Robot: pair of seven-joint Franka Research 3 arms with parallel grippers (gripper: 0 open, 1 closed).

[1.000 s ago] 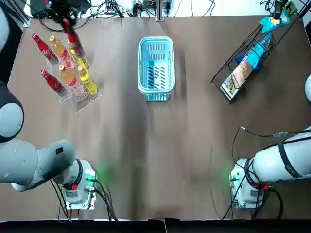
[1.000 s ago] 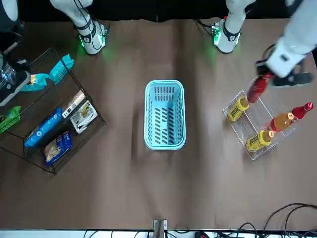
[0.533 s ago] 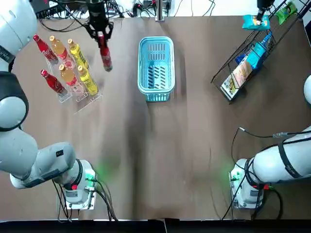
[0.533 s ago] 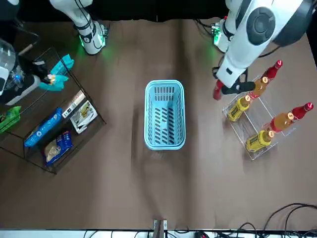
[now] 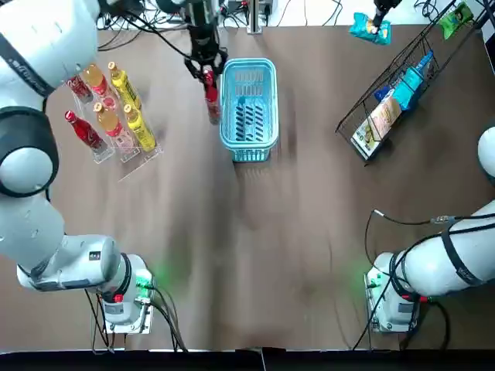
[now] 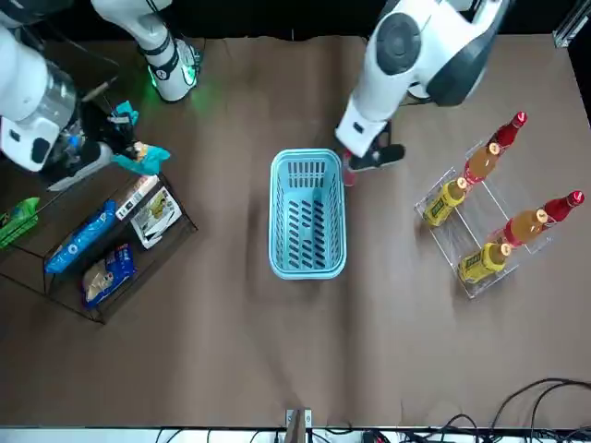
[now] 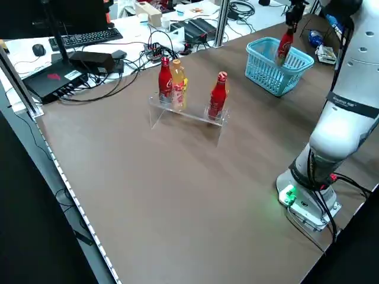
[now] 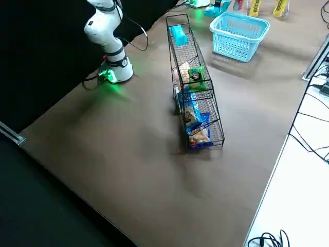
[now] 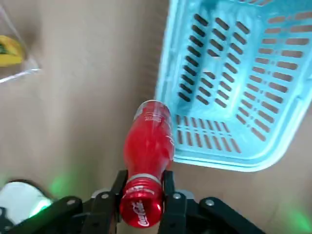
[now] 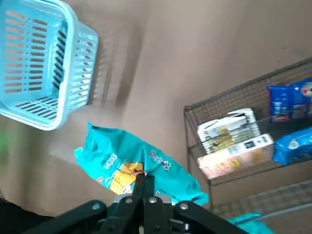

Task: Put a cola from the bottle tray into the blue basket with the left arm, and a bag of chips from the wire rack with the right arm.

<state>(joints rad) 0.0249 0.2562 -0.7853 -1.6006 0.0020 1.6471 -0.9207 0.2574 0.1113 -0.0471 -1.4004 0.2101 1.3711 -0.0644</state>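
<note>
My left gripper [image 5: 207, 68] is shut on the neck of a red cola bottle [image 5: 211, 97], which hangs just outside the left rim of the blue basket [image 5: 247, 154]. In the left wrist view the cola bottle [image 9: 147, 145] sits between my fingers [image 9: 171, 204], with the basket [image 9: 234, 73] beside it. My right gripper [image 5: 379, 17] is shut on a teal chips bag [image 5: 366, 29], in the air between the wire rack [image 5: 402, 85] and the basket. The right wrist view shows the chips bag [image 10: 136, 165] hanging from the pinch, the basket [image 10: 39, 63] farther off.
The clear bottle tray [image 5: 128, 154] at the back left holds two more colas [image 5: 83, 130] and several yellow and orange drinks. More snack bags [image 5: 384, 116] lie in the wire rack at the back right. Cables run along the table's far edge.
My left gripper carried the cola from the tray rightward to the basket's left rim. My right gripper moved the chips bag left, out of the rack and toward the basket.
</note>
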